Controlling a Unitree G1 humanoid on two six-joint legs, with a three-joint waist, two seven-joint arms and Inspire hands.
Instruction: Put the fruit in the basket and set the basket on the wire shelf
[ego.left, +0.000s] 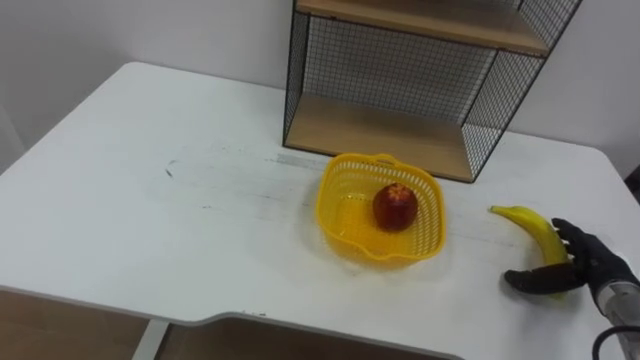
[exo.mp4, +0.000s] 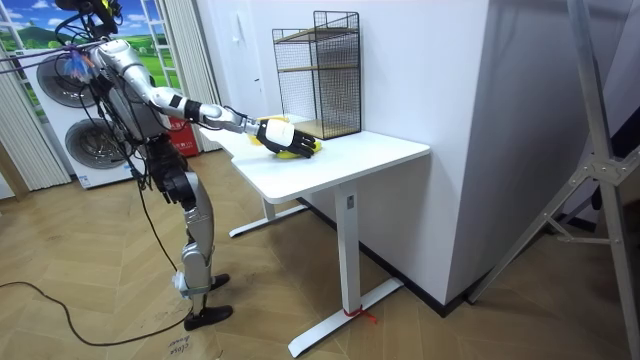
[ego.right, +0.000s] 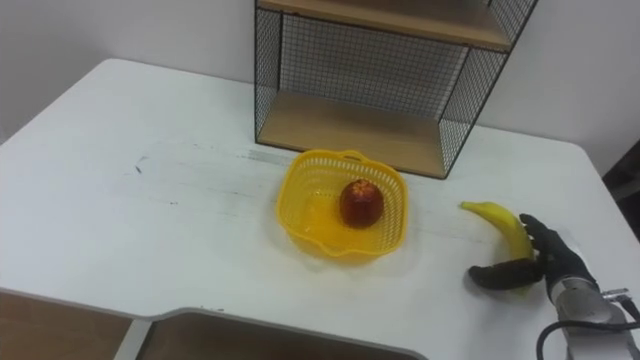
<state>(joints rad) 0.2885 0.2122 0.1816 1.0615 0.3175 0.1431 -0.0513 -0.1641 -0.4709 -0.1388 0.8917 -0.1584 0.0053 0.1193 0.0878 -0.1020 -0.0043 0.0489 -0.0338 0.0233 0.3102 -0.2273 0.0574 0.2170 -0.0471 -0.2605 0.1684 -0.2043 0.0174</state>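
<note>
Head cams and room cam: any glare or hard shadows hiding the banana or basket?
Left eye view: even light, no glare on the table; the basket casts a faint shadow, apple inside plainly lit; the dark right hand open at the banana contrasts clearly. Room view: wire shelf mesh reads dark against the pale wall, no hotspot on the table.

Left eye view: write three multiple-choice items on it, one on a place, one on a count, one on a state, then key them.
1. Where is the apple? A on the floor; B in the yellow basket; C in a drawer.
2. How many fruits lie outside the basket? A none; B one; C two.
3. What is the right hand doing? A resting open; B shut on the banana; C lifting the basket.
Key: 1 B, the apple sits inside the basket. 2 B, only the banana lies on the table. 3 A, its fingers and thumb are open round the banana.
</note>
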